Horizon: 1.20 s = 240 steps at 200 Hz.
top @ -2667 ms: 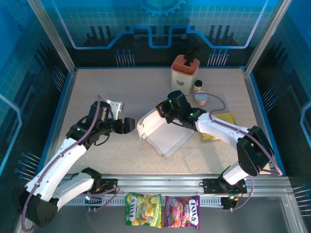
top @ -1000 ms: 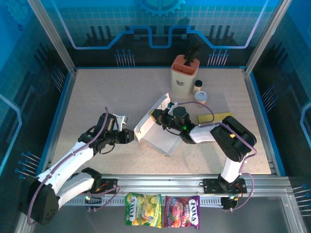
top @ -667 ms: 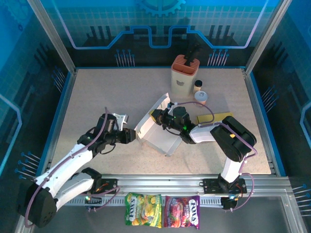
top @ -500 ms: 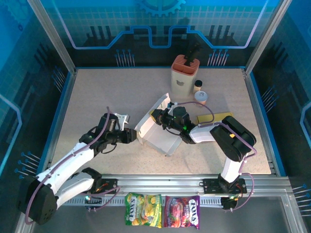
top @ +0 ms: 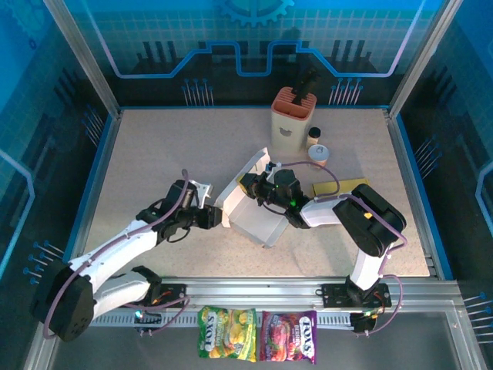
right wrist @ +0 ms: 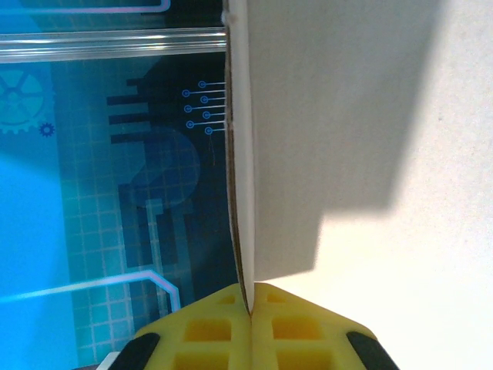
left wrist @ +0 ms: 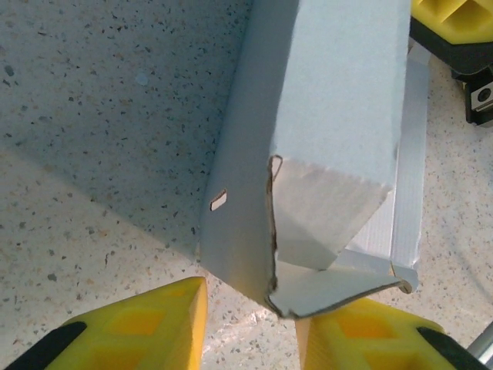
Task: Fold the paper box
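Squaring the box (top: 254, 221), mid-table, likely calls for the left gripper (left wrist: 250, 308), pads apart astride a corner, to close gently on that wall while the right gripper (right wrist: 250, 308) holds a panel edge pinched flat. Speckled table (top: 162, 146) looks grippy; holder (top: 294, 117) behind stands close to its far corner, leaving less room to swing walls up.

The paper box (top: 258, 223) lies mid-table. At its left corner sits the left gripper (top: 212, 218), fingers (left wrist: 146, 327) either side; the right gripper (top: 248, 184) pinches its far flap. A holder (top: 294, 119) stands behind, near the far edge.
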Available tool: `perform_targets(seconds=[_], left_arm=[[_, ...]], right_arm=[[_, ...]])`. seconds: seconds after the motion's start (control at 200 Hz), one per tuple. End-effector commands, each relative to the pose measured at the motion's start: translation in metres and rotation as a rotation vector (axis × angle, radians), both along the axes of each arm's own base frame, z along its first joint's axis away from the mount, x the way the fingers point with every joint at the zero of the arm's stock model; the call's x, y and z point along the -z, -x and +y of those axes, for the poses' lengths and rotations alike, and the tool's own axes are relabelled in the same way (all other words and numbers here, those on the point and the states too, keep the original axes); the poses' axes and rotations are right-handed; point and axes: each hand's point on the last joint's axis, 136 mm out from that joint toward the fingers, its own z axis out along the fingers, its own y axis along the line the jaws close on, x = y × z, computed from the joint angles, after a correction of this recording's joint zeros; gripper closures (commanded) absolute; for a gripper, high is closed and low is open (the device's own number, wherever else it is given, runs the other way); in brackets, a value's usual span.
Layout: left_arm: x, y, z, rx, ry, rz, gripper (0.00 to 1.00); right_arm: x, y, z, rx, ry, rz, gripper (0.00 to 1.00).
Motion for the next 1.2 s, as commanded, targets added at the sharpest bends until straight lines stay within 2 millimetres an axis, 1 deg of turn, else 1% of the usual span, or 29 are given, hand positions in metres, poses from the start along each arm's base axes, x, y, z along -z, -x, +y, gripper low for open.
perform_targets(seconds=[0.0, 0.19, 0.41, 0.58, 0.63, 0.695, 0.84, 1.196], left_arm=[[-0.006, -0.013, -0.004, 0.037, -0.033, -0.078, 0.64], [0.002, -0.021, -0.01, 0.045, -0.034, -0.125, 0.64], [-0.006, -0.034, -0.016, 0.034, -0.031, -0.201, 0.69], [0.002, -0.035, -0.021, 0.03, -0.064, -0.202, 0.72], [0.005, -0.035, -0.021, 0.017, -0.083, -0.205, 0.72], [0.009, -0.036, -0.02, -0.003, -0.104, -0.212, 0.69], [0.013, -0.044, -0.02, -0.058, -0.119, -0.223, 0.68], [0.022, -0.058, -0.025, -0.146, -0.085, -0.225, 0.66]], right_arm=[[0.004, 0.003, 0.004, -0.018, -0.003, 0.006, 1.0], [0.002, 0.0, 0.004, -0.007, -0.012, 0.009, 1.0], [-0.003, -0.005, 0.002, 0.025, -0.032, 0.011, 1.0], [-0.005, -0.009, -0.003, 0.069, -0.058, 0.011, 1.0], [-0.006, -0.01, -0.003, 0.08, -0.068, 0.014, 1.0], [-0.007, -0.011, -0.003, 0.096, -0.076, 0.018, 1.0], [-0.013, -0.012, -0.001, 0.124, -0.101, 0.032, 1.0], [-0.015, -0.019, -0.008, 0.206, -0.131, 0.076, 1.0]])
